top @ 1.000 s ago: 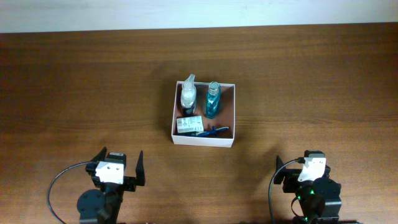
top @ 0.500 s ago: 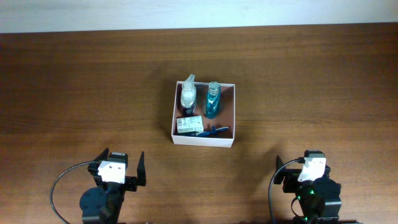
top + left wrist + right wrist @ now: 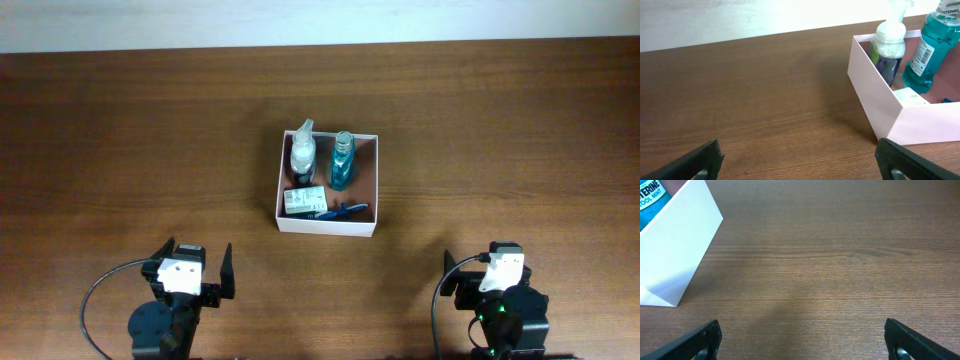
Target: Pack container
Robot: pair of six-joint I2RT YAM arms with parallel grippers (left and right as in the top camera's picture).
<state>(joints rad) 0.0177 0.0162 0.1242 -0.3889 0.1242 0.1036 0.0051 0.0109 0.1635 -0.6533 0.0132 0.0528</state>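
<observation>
The container (image 3: 327,223) is a square shallow box with white walls and a reddish-brown inside, at the table's middle. In it lie a clear pump bottle (image 3: 302,152), a teal mouthwash bottle (image 3: 342,160), a small white packet (image 3: 303,201) and a blue item (image 3: 342,210). The left wrist view shows the container's white wall (image 3: 875,97) with the pump bottle (image 3: 888,45) and the mouthwash bottle (image 3: 930,42). The right wrist view shows its corner (image 3: 675,255). My left gripper (image 3: 190,265) and right gripper (image 3: 468,272) are open and empty near the front edge, far from the container.
The brown wooden table (image 3: 120,150) stretches to a pale wall strip at the back (image 3: 320,20). Black cables loop beside each arm base at the front edge.
The left arm shifted very slightly between the earliest frame and now. Nothing else moved.
</observation>
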